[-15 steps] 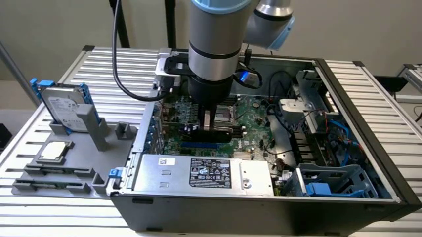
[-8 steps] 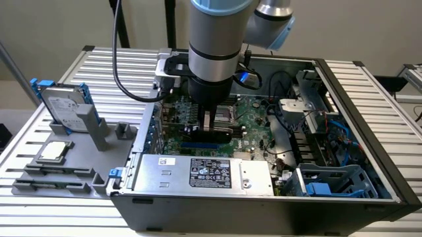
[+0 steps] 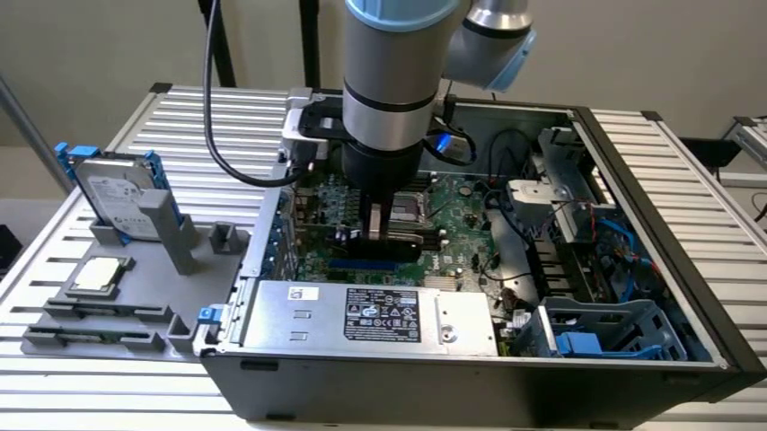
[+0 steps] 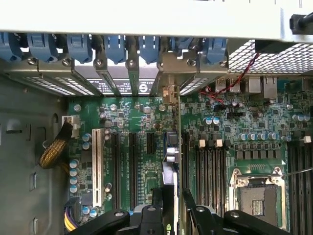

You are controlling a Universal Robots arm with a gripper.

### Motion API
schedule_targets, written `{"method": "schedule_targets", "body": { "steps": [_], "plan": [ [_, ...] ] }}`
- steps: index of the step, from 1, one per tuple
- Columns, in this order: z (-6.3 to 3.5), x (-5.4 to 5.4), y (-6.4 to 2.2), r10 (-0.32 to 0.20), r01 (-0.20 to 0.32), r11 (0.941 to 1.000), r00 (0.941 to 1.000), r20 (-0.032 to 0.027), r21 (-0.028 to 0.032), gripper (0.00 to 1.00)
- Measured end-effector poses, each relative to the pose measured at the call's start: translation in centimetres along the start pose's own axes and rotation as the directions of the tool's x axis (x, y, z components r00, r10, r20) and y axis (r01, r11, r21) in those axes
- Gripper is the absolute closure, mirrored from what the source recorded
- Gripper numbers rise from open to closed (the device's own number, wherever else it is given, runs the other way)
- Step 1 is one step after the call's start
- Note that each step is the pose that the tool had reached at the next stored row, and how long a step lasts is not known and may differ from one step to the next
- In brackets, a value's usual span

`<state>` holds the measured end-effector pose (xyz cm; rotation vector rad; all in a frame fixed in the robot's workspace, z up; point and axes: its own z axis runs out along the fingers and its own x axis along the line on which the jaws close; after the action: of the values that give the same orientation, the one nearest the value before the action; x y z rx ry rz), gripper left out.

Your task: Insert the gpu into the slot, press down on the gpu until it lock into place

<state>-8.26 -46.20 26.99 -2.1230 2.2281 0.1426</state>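
Note:
My gripper [image 3: 386, 233] hangs straight down inside the open computer case [image 3: 671, 350], shut on the gpu [image 3: 390, 242], a thin black card standing on edge above the green motherboard [image 3: 462, 224]. Just under the card's lower edge lies the slot [image 3: 359, 266], a narrow blue strip; I cannot tell whether the card is seated in it. In the wrist view the gpu [image 4: 172, 166] appears edge-on, running from between the black fingers [image 4: 155, 208] toward the rear brackets, and my gripper [image 4: 171, 213] straddles it. The card hides the slot there.
The silver power supply [image 3: 372, 314] sits in front of the motherboard. A hard drive with blue rails [image 3: 120, 193] stands on a grey fixture outside the case. The CPU socket [image 4: 257, 196], black memory slots [image 4: 298, 181], a white slot [image 4: 96, 166] and cables [image 4: 54, 149] surround the card.

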Motion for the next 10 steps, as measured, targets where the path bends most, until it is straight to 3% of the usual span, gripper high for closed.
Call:
{"method": "schedule_targets", "body": {
  "steps": [10],
  "plan": [
    [0.16, 0.02, 0.0, -0.012, 0.012, 0.9999, 0.9999, -0.0042, -0.0043, 0.74]
  ]
}}
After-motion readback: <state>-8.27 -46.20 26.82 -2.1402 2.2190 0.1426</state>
